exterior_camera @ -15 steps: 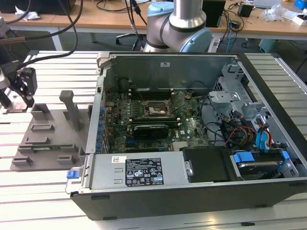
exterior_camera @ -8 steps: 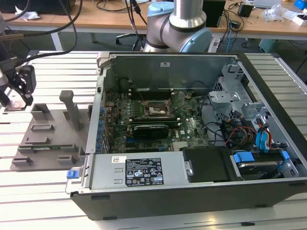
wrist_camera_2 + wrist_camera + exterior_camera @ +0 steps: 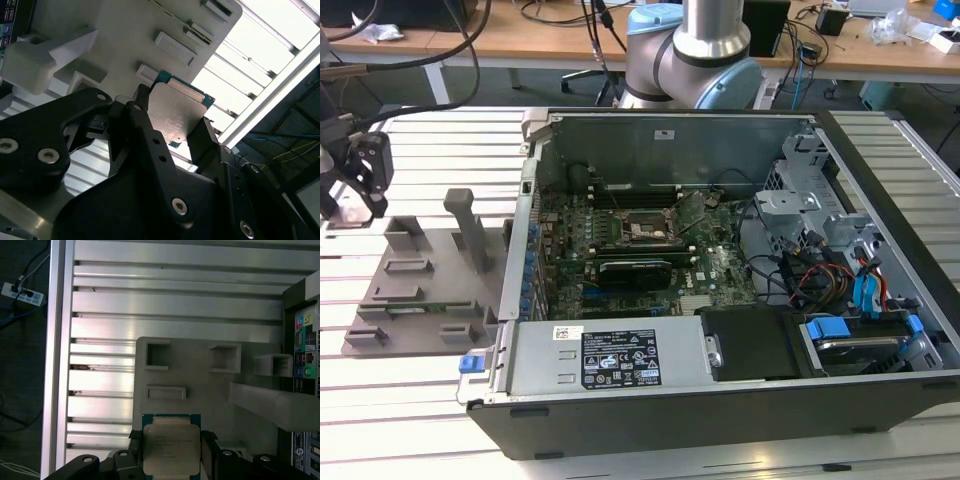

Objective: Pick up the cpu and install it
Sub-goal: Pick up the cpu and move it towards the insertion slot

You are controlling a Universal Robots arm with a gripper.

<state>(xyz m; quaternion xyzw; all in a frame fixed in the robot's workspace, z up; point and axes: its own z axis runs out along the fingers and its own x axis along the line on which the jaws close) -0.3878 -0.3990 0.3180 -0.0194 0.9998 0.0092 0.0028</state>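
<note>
**A:** What is the gripper (image 3: pixel 174 120) doing?

**B:** It's clamped on the cpu (image 3: pixel 177 112), with a black finger (image 3: pixel 200 140) against each of two opposite edges. The silver-grey top plate faces the camera in both wrist views.

**A:** Where does that put the chip?

**B:** At the exterior view's left. The gripper hangs there by the far end of the grey holder tray (image 3: pixel 415 285), which lies on the slatted table (image 3: pixel 420 130). In the first wrist view the cpu shows against the tray's bare surface. It looks lifted off, though I can't tell for certain that it's clear.

**A:** So which step is this?

**B:** I'd judge the pick is made, or nearly so, and the install is not yet begun. The socket (image 3: pixel 642 232) sits on the motherboard (image 3: pixel 710 265) inside the open computer case (image 3: pixel 720 410), well apart from the gripper, toward the exterior view's right.

**A:** What would seating it call for?

**B:** As I read it, a carry over the case wall with the chip kept level, then squaring it to the socket frame before a gentle descent — an edge grip like this leaves little room for tilt
</note>
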